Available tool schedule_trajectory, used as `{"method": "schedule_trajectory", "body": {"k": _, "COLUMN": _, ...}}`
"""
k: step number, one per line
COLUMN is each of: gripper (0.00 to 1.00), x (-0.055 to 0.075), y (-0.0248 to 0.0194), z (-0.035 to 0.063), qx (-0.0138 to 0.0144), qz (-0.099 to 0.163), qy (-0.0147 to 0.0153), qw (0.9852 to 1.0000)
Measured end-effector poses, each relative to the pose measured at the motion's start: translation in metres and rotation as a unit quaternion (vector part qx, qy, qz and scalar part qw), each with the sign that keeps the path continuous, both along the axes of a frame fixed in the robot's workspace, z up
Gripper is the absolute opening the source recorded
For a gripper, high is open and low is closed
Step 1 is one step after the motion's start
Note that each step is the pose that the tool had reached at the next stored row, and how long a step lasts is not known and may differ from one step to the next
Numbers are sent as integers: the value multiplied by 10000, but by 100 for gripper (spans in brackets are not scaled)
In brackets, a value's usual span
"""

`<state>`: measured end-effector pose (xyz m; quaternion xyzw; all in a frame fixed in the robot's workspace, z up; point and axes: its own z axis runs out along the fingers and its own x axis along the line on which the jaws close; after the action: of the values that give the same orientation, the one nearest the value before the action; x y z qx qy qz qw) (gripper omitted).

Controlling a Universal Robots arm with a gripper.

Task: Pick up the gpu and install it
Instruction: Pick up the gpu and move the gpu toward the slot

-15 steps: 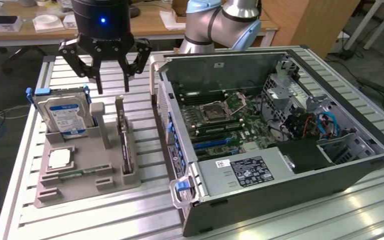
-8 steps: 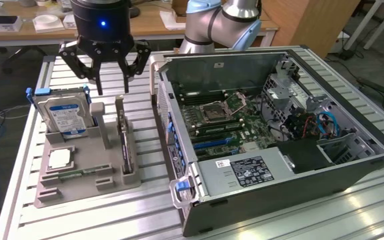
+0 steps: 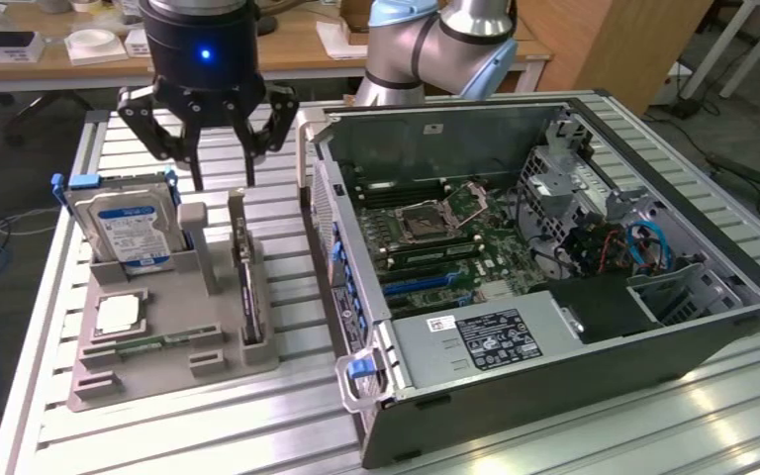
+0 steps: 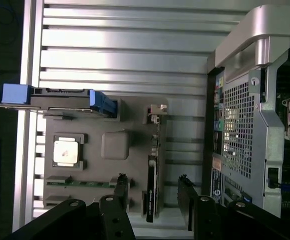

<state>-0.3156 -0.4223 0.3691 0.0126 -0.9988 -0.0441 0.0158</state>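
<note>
The gpu point(image 3: 241, 269) stands on its edge in a slot of the grey holder point(image 3: 155, 366), a thin dark card with its silver bracket end toward the back. My gripper point(image 3: 226, 180) hangs open a little above its rear end, nothing between the fingers. In the wrist view the gpu point(image 4: 153, 187) shows edge-on, and the two dark fingertips point(image 4: 121, 189) stand on either side of it, apart from it; the gripper point(image 4: 152, 192) is centred over the card. The open computer case point(image 3: 697, 327) lies on the exterior view's right, with its motherboard point(image 3: 453, 233) exposed.
The holder also carries a silver hard drive point(image 3: 123, 226) with a blue-white label, a square processor chip point(image 3: 118, 315) and a green memory stick point(image 3: 155, 342). The case's perforated rear wall point(image 4: 237, 130) runs close beside the holder. A wooden desk point(image 3: 301, 54) stands behind the slatted metal table point(image 3: 222, 426).
</note>
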Motion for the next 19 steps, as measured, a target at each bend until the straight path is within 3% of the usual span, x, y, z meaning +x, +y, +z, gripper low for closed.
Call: {"method": "schedule_trajectory", "body": {"k": 19, "gripper": 53, "x": -2, "y": -90, "z": -76, "qx": 125, "qz": 67, "qy": 7, "qw": 9999}}
